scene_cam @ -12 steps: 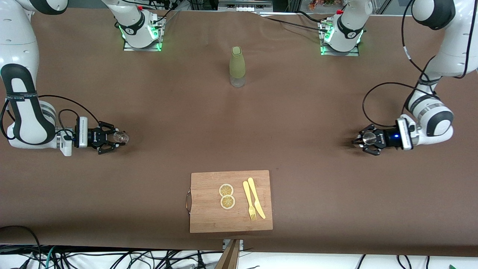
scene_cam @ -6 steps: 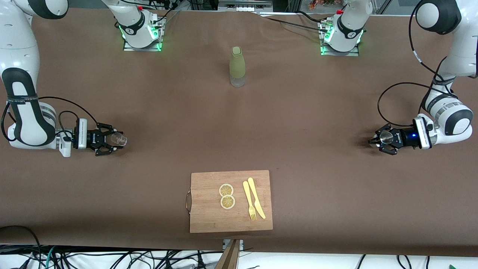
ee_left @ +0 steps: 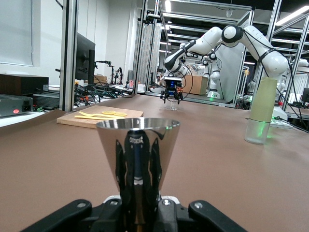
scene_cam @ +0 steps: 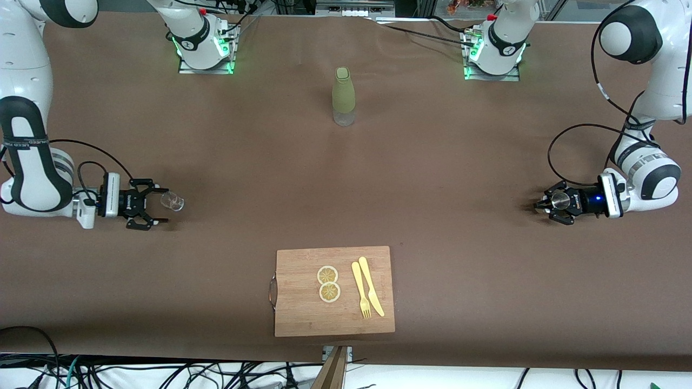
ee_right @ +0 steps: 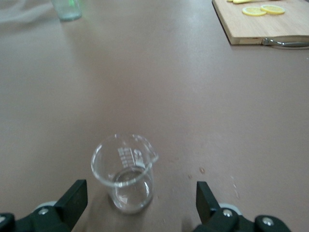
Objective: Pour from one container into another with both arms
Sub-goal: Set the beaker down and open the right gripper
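A small clear glass beaker [scene_cam: 173, 201] [ee_right: 124, 171] stands upright on the brown table near the right arm's end. My right gripper [scene_cam: 157, 205] [ee_right: 140, 193] is open, and its fingers [ee_right: 75, 193] stand wide on either side of the beaker's base without touching it. Near the left arm's end, my left gripper [scene_cam: 541, 206] [ee_left: 139, 208] is shut on a shiny metal cone-shaped cup [scene_cam: 559, 201] [ee_left: 137, 145], held upright low over the table.
An olive-green bottle [scene_cam: 344, 94] [ee_left: 262, 104] with a clear base stands mid-table toward the robots' bases. A wooden cutting board [scene_cam: 303, 313] [ee_right: 241, 26] near the front edge carries two lemon slices [scene_cam: 328, 283], a yellow fork and a knife.
My right gripper opened, let go of the beaker and drew back toward its end of the table. My left gripper carried the metal cup toward the left arm's end.
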